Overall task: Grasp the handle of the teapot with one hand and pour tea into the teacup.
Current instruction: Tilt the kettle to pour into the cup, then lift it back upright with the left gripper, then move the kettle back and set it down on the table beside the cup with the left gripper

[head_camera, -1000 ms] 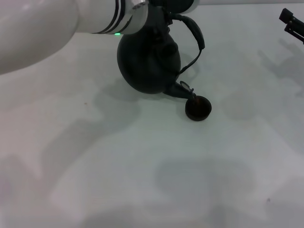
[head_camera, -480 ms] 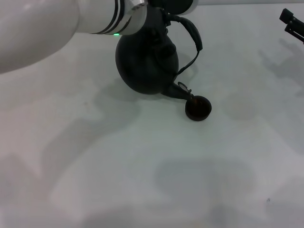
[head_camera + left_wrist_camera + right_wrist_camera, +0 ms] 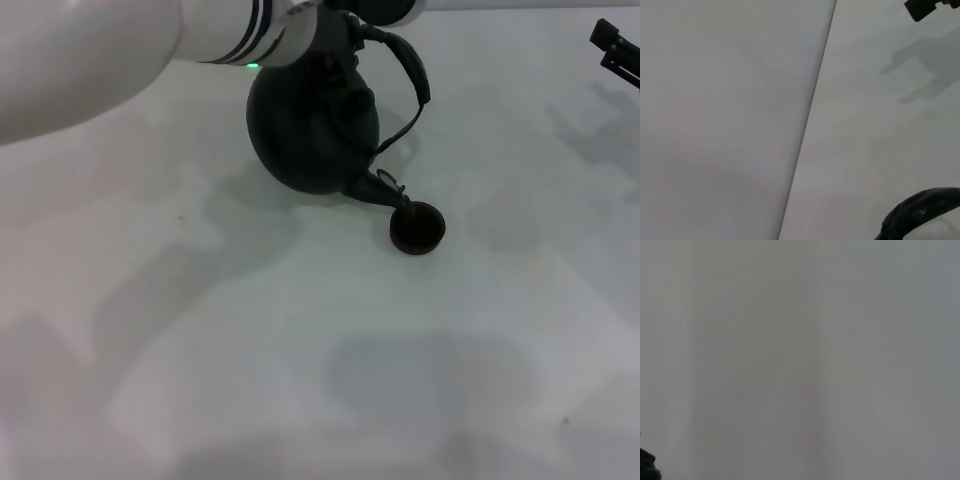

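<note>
The black teapot [image 3: 312, 128] hangs tilted toward the teacup [image 3: 417, 228], its spout [image 3: 385, 188] tipped down at the cup's near rim. The arched handle [image 3: 415, 75] loops up to my left gripper [image 3: 345, 20] at the top edge of the head view, which holds it there; the fingers themselves are mostly hidden by the white forearm. A stretch of the handle [image 3: 920, 212] also shows in the left wrist view. My right gripper [image 3: 615, 50] is parked at the far right edge, its two black fingers apart and holding nothing.
The pale tabletop [image 3: 300, 350] carries only soft shadows. My white left forearm [image 3: 90, 60] crosses the upper left of the head view. The table's far edge [image 3: 807, 120] runs through the left wrist view.
The teapot rocked slightly left and then back to the right, staying tilted with its spout at the cup. The left forearm shifted a little. The right arm did not move.
</note>
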Controlling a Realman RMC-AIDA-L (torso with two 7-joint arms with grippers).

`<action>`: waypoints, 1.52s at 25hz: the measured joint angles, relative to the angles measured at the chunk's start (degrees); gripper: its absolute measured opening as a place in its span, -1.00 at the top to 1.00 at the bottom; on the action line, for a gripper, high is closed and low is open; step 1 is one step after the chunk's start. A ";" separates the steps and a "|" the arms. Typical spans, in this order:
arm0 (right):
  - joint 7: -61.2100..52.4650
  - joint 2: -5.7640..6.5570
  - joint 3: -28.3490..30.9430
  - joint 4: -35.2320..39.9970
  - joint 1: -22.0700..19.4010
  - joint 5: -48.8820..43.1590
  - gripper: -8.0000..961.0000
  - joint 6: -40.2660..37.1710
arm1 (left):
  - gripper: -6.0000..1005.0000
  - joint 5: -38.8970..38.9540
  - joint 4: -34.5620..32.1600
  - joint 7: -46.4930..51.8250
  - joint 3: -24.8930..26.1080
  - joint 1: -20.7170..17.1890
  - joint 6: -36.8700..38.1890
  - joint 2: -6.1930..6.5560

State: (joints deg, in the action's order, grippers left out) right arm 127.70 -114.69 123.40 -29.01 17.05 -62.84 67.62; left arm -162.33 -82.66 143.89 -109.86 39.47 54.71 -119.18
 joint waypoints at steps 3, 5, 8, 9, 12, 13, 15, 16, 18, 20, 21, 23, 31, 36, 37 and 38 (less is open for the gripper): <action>0.00 0.00 0.00 0.00 0.00 0.00 -0.75 -0.06 | 0.74 0.00 0.59 -0.01 0.00 0.64 0.03 0.00; 0.00 0.00 0.00 0.00 0.00 0.00 -0.75 -0.06 | 0.74 0.00 0.97 -0.02 0.00 0.97 0.04 0.00; 0.00 0.00 0.00 0.00 0.00 0.00 -0.75 -0.06 | 0.74 0.00 1.17 -0.02 -0.05 1.09 0.05 0.00; 0.00 0.00 0.00 0.00 0.00 0.00 -0.75 -0.08 | 0.74 0.00 1.19 -0.02 -0.07 1.13 0.05 0.00; 0.00 0.00 0.00 0.01 0.13 0.00 -0.75 -0.15 | 0.74 0.00 1.19 0.02 -0.09 1.16 0.06 0.00; 0.00 0.00 0.00 0.01 0.16 0.00 -0.75 -0.20 | 0.74 0.00 1.19 0.08 -0.09 1.16 0.05 0.00; 0.00 0.00 0.00 0.01 0.23 0.00 -0.75 -0.34 | 0.74 0.00 1.19 0.34 0.00 0.96 -0.06 -0.01; 0.00 0.00 0.00 0.00 0.26 0.00 -0.75 -0.47 | 0.74 0.00 1.18 0.51 0.08 0.83 -0.25 -0.03; 0.00 0.00 0.00 0.01 0.32 0.00 -0.75 -0.70 | 0.74 0.00 1.10 1.27 0.25 0.29 -0.92 -0.07; -0.01 0.00 0.00 0.00 0.38 0.00 -0.75 -1.02 | 0.74 0.00 0.79 2.12 0.35 -0.28 -1.72 -0.08; -0.02 0.00 0.00 0.01 0.38 0.00 -0.75 -1.24 | 0.74 0.00 0.38 2.62 0.46 -0.92 -2.53 -0.09; -0.14 0.00 0.00 0.01 0.45 0.00 -0.75 -1.74 | 0.74 0.00 -0.53 3.36 0.73 -2.05 -3.78 -0.09; -0.44 0.17 0.00 0.01 0.89 0.00 -0.75 -3.68 | 0.74 0.19 -6.47 6.88 2.35 -7.36 -6.62 -0.09; -0.45 0.18 0.00 0.01 1.00 -0.27 -0.75 -5.18 | 0.74 1.95 -11.57 7.55 5.09 -13.66 -10.04 0.00; -0.46 0.19 0.00 0.01 0.95 -0.29 -0.75 -5.35 | 0.74 3.05 -12.51 7.36 6.04 -15.19 -11.02 0.08; -0.47 0.21 0.00 0.01 0.89 -0.32 -0.75 -5.45 | 0.74 4.54 -13.34 6.84 7.16 -16.68 -11.81 0.14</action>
State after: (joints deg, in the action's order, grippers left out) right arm 127.23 -114.49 123.39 -29.00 17.94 -63.16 62.17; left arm -157.79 -95.99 150.74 -102.70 22.79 42.90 -119.03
